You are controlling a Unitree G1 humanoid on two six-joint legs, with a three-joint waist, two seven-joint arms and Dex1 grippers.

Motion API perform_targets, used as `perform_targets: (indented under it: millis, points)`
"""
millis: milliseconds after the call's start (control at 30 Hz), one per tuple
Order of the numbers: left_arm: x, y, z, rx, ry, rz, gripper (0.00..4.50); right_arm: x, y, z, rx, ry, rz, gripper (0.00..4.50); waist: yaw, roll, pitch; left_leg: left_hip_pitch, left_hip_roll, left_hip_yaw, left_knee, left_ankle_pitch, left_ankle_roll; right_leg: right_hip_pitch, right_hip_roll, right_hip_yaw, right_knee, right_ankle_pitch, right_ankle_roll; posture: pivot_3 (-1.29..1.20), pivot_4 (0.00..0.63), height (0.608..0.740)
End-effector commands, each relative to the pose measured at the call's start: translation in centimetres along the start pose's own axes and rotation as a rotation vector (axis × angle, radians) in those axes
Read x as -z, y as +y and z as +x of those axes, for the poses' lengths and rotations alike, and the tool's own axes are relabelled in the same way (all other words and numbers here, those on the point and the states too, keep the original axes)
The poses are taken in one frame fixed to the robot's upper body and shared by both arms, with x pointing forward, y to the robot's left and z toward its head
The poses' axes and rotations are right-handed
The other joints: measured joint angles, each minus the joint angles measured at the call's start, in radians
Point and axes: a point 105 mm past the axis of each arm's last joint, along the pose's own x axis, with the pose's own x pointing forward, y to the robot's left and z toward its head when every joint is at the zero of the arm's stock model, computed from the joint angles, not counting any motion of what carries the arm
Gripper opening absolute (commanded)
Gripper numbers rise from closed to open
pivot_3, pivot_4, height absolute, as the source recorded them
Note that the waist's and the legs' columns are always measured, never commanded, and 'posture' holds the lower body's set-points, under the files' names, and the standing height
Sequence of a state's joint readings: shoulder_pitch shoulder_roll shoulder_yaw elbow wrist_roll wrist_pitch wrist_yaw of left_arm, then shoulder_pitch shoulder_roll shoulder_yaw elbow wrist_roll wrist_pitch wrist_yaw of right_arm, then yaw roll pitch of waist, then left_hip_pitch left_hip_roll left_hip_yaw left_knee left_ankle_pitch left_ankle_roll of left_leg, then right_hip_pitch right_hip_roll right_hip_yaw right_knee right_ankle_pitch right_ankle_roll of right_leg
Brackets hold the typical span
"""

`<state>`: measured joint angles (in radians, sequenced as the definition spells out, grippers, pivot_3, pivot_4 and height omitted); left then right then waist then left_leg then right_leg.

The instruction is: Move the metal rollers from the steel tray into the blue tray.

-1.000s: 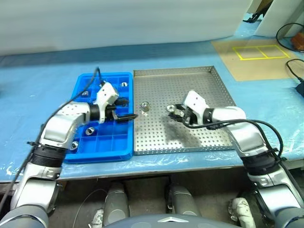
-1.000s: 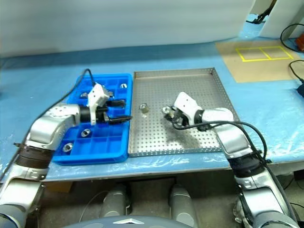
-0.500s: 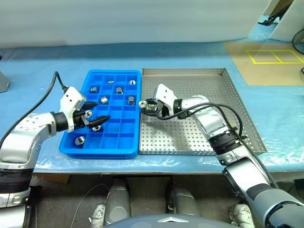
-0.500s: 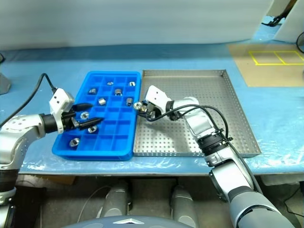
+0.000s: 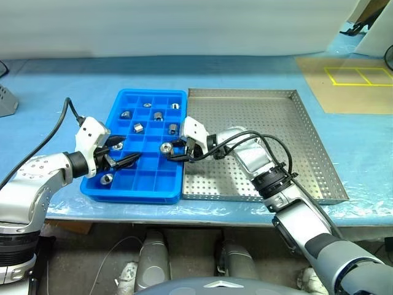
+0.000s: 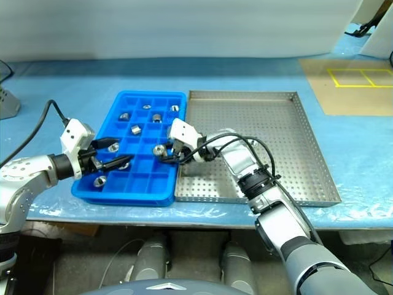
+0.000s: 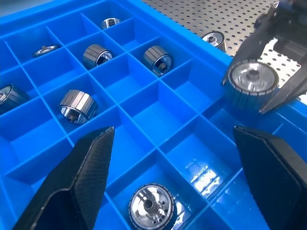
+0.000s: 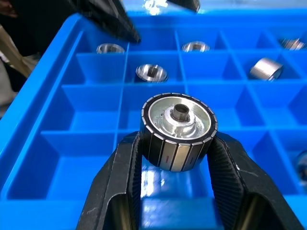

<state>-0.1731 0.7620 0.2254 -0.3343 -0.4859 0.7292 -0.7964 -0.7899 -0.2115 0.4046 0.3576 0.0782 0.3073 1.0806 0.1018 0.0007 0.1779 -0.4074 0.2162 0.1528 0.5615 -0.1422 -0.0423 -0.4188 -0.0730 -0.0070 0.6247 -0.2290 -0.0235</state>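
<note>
Right pincer (image 8: 176, 143): clamped on one metal roller (image 8: 178, 129), held over the blue tray (image 5: 175, 195), near its 3 o'clock edge.
Left pincer (image 7: 175, 184): wide, empty, over the tray's 9 o'clock side.
Other rollers (image 5: 139, 128): most in compartments, at least one on the steel tray.
Steel tray (image 5: 310, 132): at 3 o'clock of the blue tray.

Bright, even overhead light gives soft shadows, glare on the steel tray (image 5: 307, 153), and sharp pictures.

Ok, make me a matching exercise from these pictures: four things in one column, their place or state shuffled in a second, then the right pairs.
Things:
1. right gripper
2. left gripper
3. steel tray
4. blue tray

States:
A. fingers open, holding nothing
B. perforated floor
C. shut on a roller
D. several compartments hold rollers

Pairs: 1-C, 2-A, 3-B, 4-D
</note>
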Motion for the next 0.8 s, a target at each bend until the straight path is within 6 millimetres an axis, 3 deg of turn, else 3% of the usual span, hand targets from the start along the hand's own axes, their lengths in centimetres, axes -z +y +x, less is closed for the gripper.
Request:
perform_targets:
  millis: [33, 100, 300, 433, 567, 700, 800]
  points:
    - [-1.0, -0.5, 0.0, 0.012, -0.022, 0.035, 4.14, 0.4, 0.3, 0.1, -0.008, 0.001, 0.013, 1.58, 0.000, 0.000, 0.000, 0.000, 0.000, 0.000, 0.000, 0.000, 0.000, 0.000, 0.000, 0.000, 0.000, 0.000, 0.000, 0.16, 0.150, 0.740]
    - [-1.1, -0.6, 0.1, 0.019, -0.023, 0.035, 4.14, 0.3, 0.1, 0.3, 0.010, -0.008, 0.000, 1.58, 0.000, 0.000, 0.000, 0.000, 0.000, 0.000, 0.000, 0.000, 0.000, 0.000, 0.000, 0.000, 0.000, 0.000, 0.000, 0.16, 0.150, 0.740]
    - [-1.2, -0.8, 0.6, 0.044, -0.023, 0.038, 4.14, -0.1, -0.7, -0.4, 0.071, -0.020, 0.036, 3.64, 0.001, 0.000, 0.000, 0.000, 0.000, 0.000, 0.000, 0.000, 0.000, 0.000, 0.000, 0.000, 0.000, 0.000, 0.000, 0.12, 0.150, 0.740]
    - [-1.4, -1.0, 1.3, 0.074, -0.034, 0.041, 4.14, 0.0, -1.7, -2.5, 0.142, -0.018, 0.018, 3.64, 0.004, 0.000, 0.000, 0.000, 0.000, 0.000, 0.000, 0.002, -0.003, 0.001, 0.000, 0.000, 0.001, 0.000, 0.000, 0.09, 0.150, 0.740]
    - [-1.7, -1.2, 2.5, 0.115, -0.048, 0.042, 4.14, 0.0, -4.1, -7.1, 0.298, -0.018, 0.029, 3.64, 0.004, 0.000, 0.000, 0.001, -0.001, 0.000, 0.001, 0.002, -0.004, 0.001, -0.001, 0.000, 0.001, 0.000, 0.000, 0.03, 0.150, 0.740]
    - [-1.9, -1.4, 3.7, 0.148, -0.058, 0.046, 4.14, 1.2, -6.7, -10.8, 0.478, 0.002, 0.065, 3.64, -0.008, -0.001, 0.000, 0.001, 0.000, 0.000, 0.001, 0.003, -0.004, 0.001, 0.000, 0.001, 0.001, 0.000, 0.000, -0.02, 0.150, 0.740]
    - [-2.1, -1.6, 4.7, 0.181, -0.067, 0.058, 4.14, 2.2, -7.6, -12.3, 0.552, 0.033, 0.071, 3.64, -0.018, 0.000, 0.000, 0.002, -0.001, 0.000, 0.001, 0.003, -0.004, 0.001, 0.001, 0.002, 0.001, 0.000, 0.000, -0.05, 0.150, 0.740]
